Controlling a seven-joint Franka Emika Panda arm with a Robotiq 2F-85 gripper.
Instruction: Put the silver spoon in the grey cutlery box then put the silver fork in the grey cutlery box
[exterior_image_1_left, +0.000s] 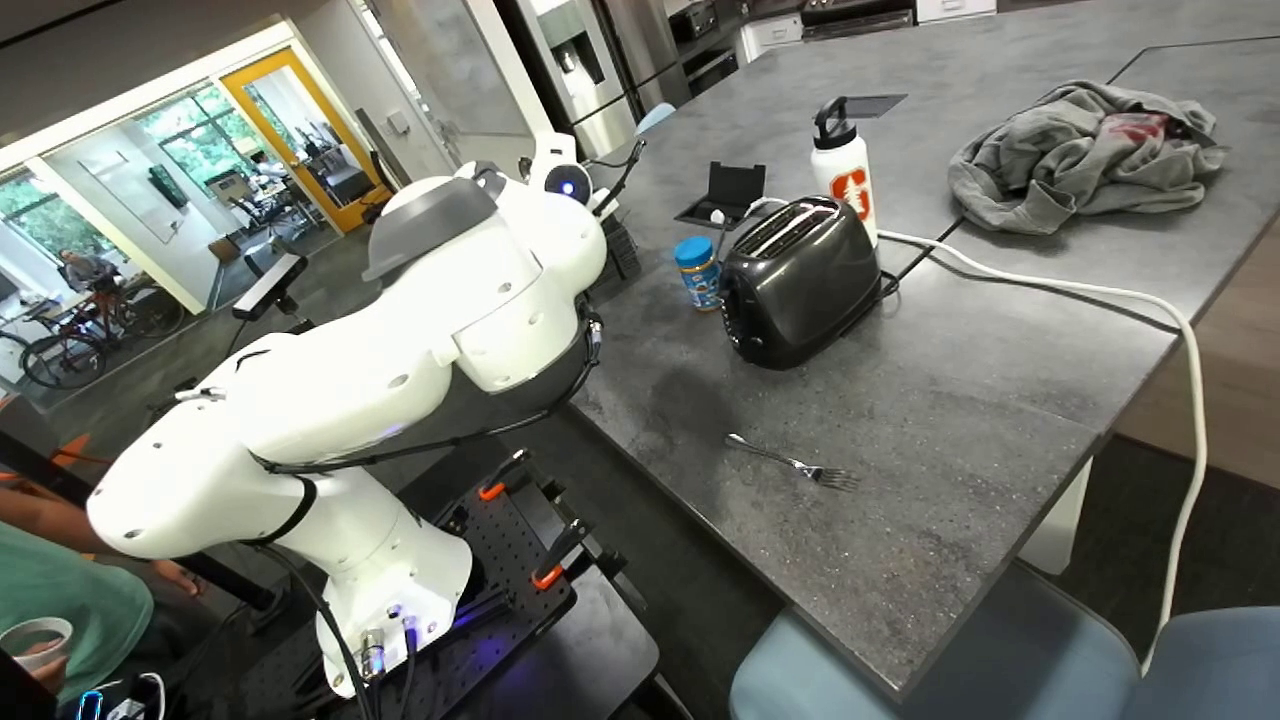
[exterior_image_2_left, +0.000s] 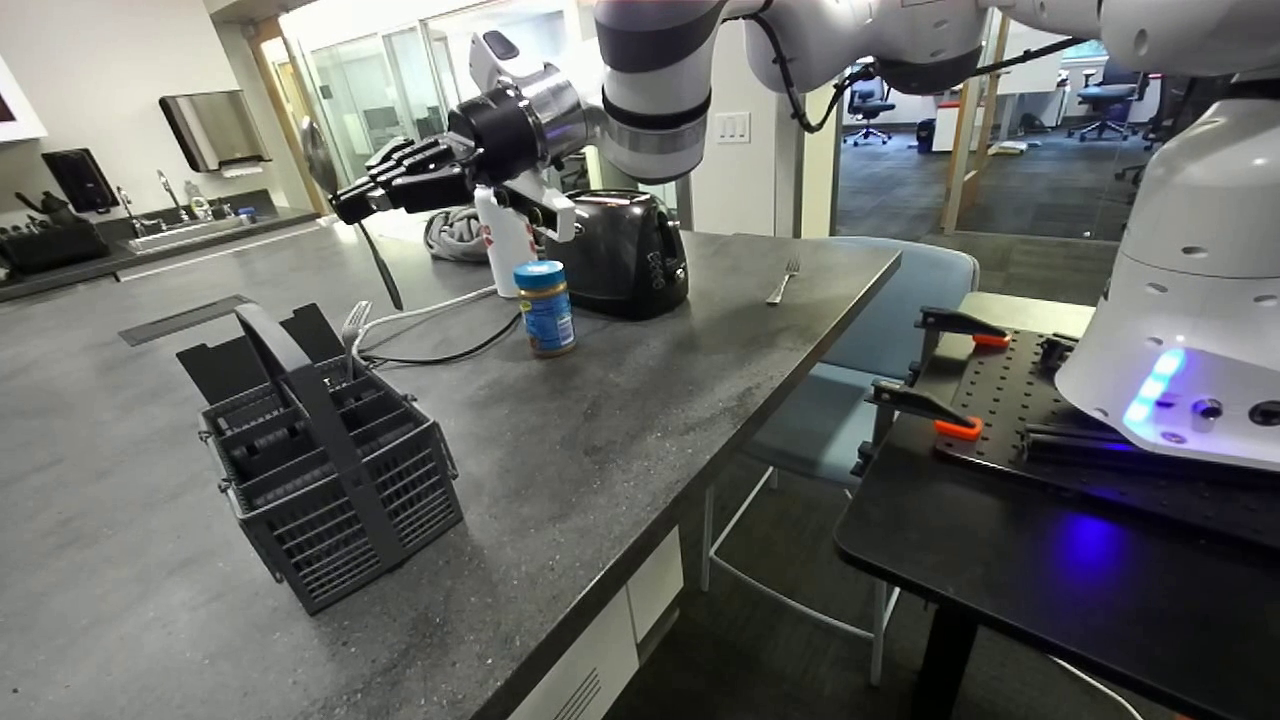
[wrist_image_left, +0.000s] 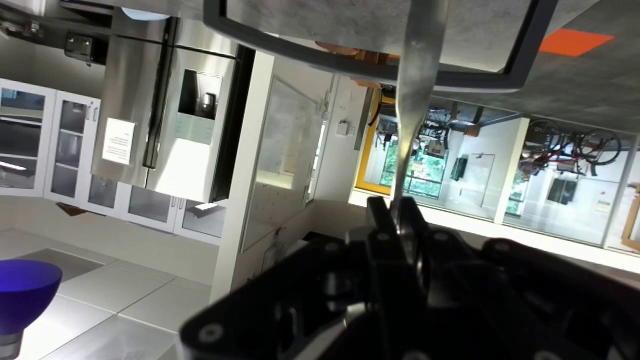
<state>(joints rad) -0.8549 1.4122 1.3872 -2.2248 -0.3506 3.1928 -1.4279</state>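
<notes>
Gripper has the silver spoon pinched, hanging steeply handle-down, and the grey cutlery box sits lower and ahead of it, so forward-then-down imo.

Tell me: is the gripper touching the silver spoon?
Touching. The wrist view shows the silver spoon pinched in the gripper, its handle running out from between the closed jaws.

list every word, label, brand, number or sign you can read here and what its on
"S", in red, on the white bottle
Blue-lidded jar: printing too small and blurred to read
White sheet on the fridge, wrist view: too blurred to read
No other text can be made out
</notes>
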